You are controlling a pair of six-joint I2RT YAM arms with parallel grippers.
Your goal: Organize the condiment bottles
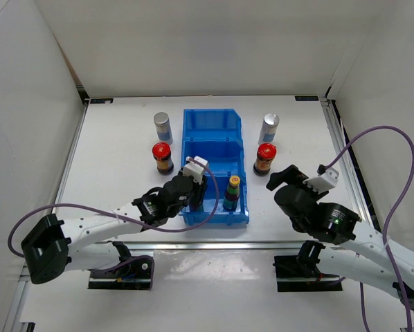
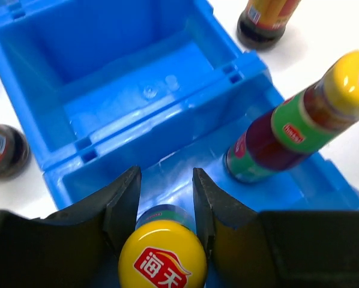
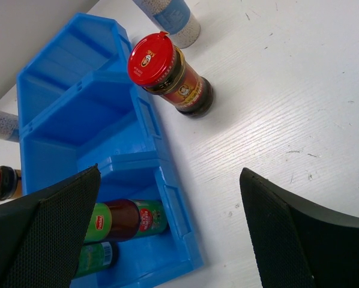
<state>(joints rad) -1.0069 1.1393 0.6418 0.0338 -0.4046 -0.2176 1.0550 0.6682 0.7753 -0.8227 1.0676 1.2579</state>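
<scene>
In the wrist view my left gripper (image 2: 165, 175) is opening around a slim yellow-capped bottle (image 2: 162, 257) that stands in the near compartment of the blue bin (image 2: 125, 72). In the top view this gripper (image 1: 195, 194) is over the bin's near left. A second yellow-capped bottle (image 1: 232, 192) stands beside it (image 2: 287, 132). Two red-capped bottles (image 1: 163, 158) (image 1: 265, 158) and two silver-capped bottles (image 1: 163, 128) (image 1: 268, 128) stand on the table either side of the bin (image 1: 214, 121). My right gripper (image 1: 282, 177) is open and empty right of the bin (image 3: 170, 174).
The bin's middle and far compartments hold nothing. The right wrist view shows a red-capped bottle (image 3: 167, 75) and a silver-capped one (image 3: 173, 15) ahead on the white table. White walls enclose the table on three sides.
</scene>
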